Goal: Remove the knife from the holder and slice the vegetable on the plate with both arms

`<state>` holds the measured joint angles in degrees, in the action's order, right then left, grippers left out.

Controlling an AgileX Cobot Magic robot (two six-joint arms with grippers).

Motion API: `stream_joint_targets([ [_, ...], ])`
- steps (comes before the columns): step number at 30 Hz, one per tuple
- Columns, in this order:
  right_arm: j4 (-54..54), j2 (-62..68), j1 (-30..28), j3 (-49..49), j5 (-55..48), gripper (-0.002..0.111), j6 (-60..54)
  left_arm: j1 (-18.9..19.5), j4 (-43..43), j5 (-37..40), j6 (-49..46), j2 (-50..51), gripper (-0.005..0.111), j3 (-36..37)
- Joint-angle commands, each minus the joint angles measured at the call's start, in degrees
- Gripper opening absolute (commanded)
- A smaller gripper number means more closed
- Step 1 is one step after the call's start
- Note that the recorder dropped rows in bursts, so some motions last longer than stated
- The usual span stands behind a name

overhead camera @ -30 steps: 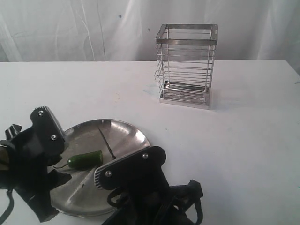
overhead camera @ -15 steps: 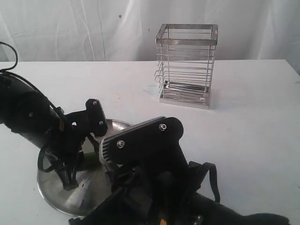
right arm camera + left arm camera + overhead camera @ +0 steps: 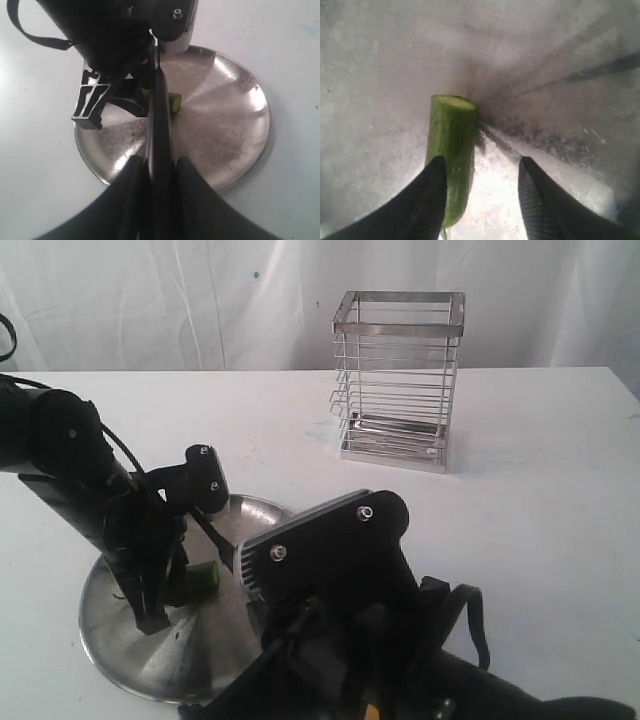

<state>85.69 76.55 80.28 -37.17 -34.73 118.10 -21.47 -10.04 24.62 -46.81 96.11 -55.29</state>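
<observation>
The green vegetable (image 3: pixel 451 150) lies on the steel plate (image 3: pixel 380 75), its cut end pale. My left gripper (image 3: pixel 482 162) is open and points down at the plate. One finger (image 3: pixel 427 195) rests against the vegetable and the other stands well apart from it. My right gripper (image 3: pixel 159 162) is shut on the knife (image 3: pixel 159 120), whose dark blade reaches over the plate (image 3: pixel 225 125) to the vegetable (image 3: pixel 174 102). In the exterior view the vegetable (image 3: pixel 205 575) shows between the left arm and the knife (image 3: pixel 215 537). The holder (image 3: pixel 398 380) stands at the back.
The wire holder stands on the white table (image 3: pixel 540 500), far from both arms. The right arm's black body (image 3: pixel 330 560) covers the near right part of the plate (image 3: pixel 110 610). A white cloth hangs behind the table.
The left arm has swung in from the left over the plate, and its gripper now points down at the vegetable. The right gripper with the knife has shifted up.
</observation>
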Motion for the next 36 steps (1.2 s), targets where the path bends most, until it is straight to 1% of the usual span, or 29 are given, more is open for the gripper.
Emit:
stream_joint_targets([
  [1,-1.2,-0.5,-1.0,0.5,-3.5,0.000,0.1,0.2,-1.0,1.5,-1.2,2.3,0.049,0.3],
  [3,-0.9,-0.5,-1.0,0.5,-3.5,0.000,0.1,0.2,-1.0,1.3,-1.4,3.4,0.049,0.6],
  [8,-0.5,-0.5,-1.0,0.5,-3.4,0.000,0.1,0.2,-1.0,-3.0,-1.4,4.4,0.049,2.4],
  [9,-0.5,-0.5,-1.0,0.5,-3.4,0.000,0.1,0.2,-1.0,-3.1,-1.4,4.5,0.048,2.7],
  [11,-0.5,-0.5,-1.0,0.5,-3.4,0.000,0.1,0.2,-1.0,-2.2,0.0,4.6,0.039,2.8],
  [13,-0.5,-0.5,-1.0,0.5,-3.4,0.000,0.1,0.2,-1.0,-1.8,3.2,4.6,0.030,2.8],
  [15,-0.5,-0.5,-1.0,0.5,-3.4,0.000,0.1,0.2,-1.0,-1.5,8.6,4.6,0.024,2.8],
  [18,-0.4,-0.5,-1.0,0.5,-3.4,0.000,-0.3,0.2,-1.0,-0.1,17.2,4.6,0.024,2.4],
  [21,-0.4,-0.5,-1.0,0.5,-3.3,0.000,-1.0,0.2,-1.0,3.8,18.4,4.6,0.024,1.9],
  [22,-0.4,-0.5,-1.0,0.5,-3.3,0.000,-1.0,0.2,-0.4,4.6,18.4,4.6,0.025,1.9],
  [24,-0.4,-0.5,-1.0,0.5,-2.8,0.000,-1.0,0.2,1.7,5.7,18.2,4.4,0.033,1.9],
  [25,-0.4,-0.5,-1.0,0.5,-2.3,0.000,-1.0,0.2,3.4,5.7,17.0,3.7,0.046,1.9],
  [26,-0.4,-0.5,-1.0,0.5,-2.3,0.000,-1.1,0.2,3.4,5.6,15.9,3.2,0.051,1.9],
  [27,-0.4,-0.5,-1.0,0.5,-2.3,0.000,-1.1,0.2,3.4,6.2,12.2,2.4,0.060,1.9],
  [28,-0.4,-0.5,-1.0,0.5,-2.2,0.000,-1.0,0.2,3.5,6.9,10.3,2.3,0.060,1.9],
  [29,-0.4,-0.5,-1.0,0.5,-2.2,0.000,-1.0,0.2,5.6,8.4,7.1,2.3,0.059,1.9],
  [30,-0.4,-0.5,-1.0,0.5,-1.9,0.000,-1.0,0.2,6.7,8.3,7.0,2.3,0.059,1.9],
  [32,-0.4,-0.5,-1.0,0.5,-0.9,0.000,-1.0,0.2,10.9,4.9,9.6,2.3,0.058,1.9],
  [36,-0.4,-0.5,-1.0,0.5,-0.8,0.000,-1.0,0.2,12.2,0.6,9.5,2.0,0.057,1.9],
])
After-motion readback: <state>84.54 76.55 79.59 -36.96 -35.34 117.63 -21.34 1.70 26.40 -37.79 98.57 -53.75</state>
